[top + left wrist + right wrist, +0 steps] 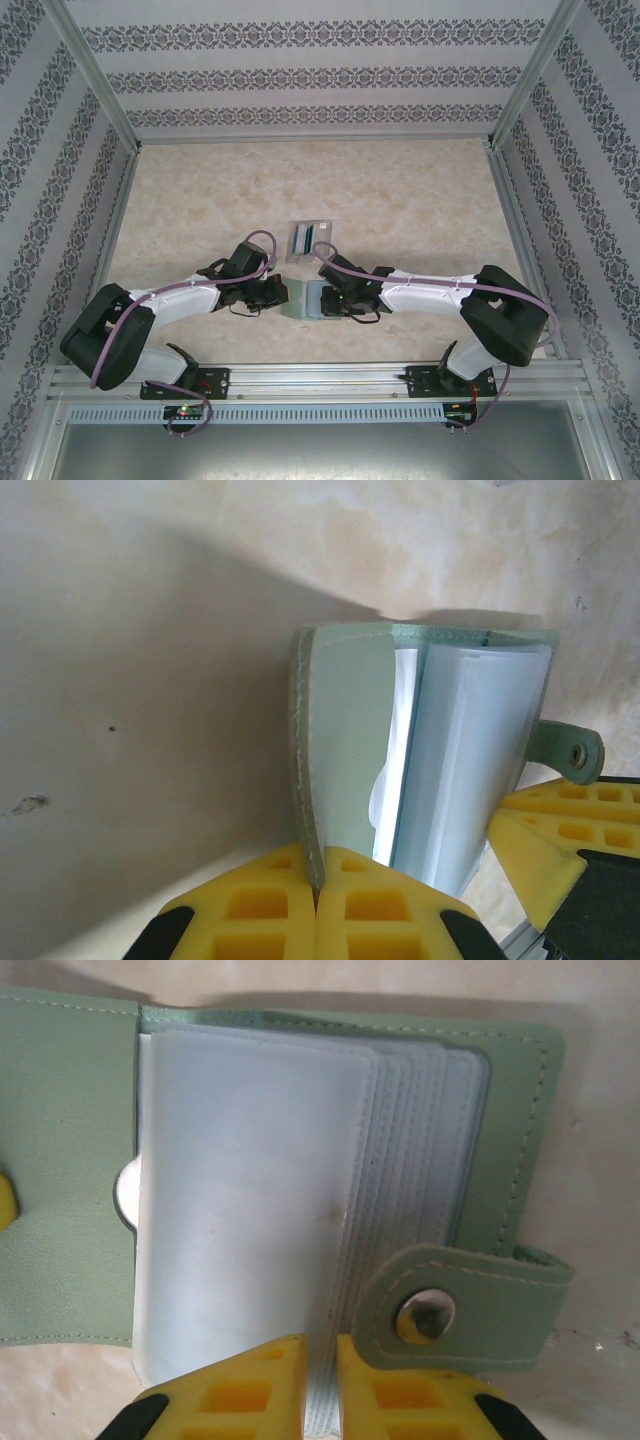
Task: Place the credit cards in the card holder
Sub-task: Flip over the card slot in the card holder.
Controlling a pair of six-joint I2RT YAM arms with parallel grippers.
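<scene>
The sage-green card holder (303,302) lies open on the table between both grippers. My left gripper (318,868) is shut on the edge of its left cover (345,740), holding that flap upright. My right gripper (320,1350) is part open at the stack of clear inner sleeves (250,1190), next to the snap tab (460,1305). From above, the left gripper (281,293) and right gripper (328,299) meet at the holder. Just behind them, a bluish card edge (303,240) shows in a slotted stand; I cannot make out an orange-yellow card.
The clear slotted stand (309,241) sits just behind the holder, close to both wrists. Patterned walls and metal frame rails (130,150) enclose the beige table (400,190). The right gripper's yellow finger (540,850) appears at the right of the left wrist view.
</scene>
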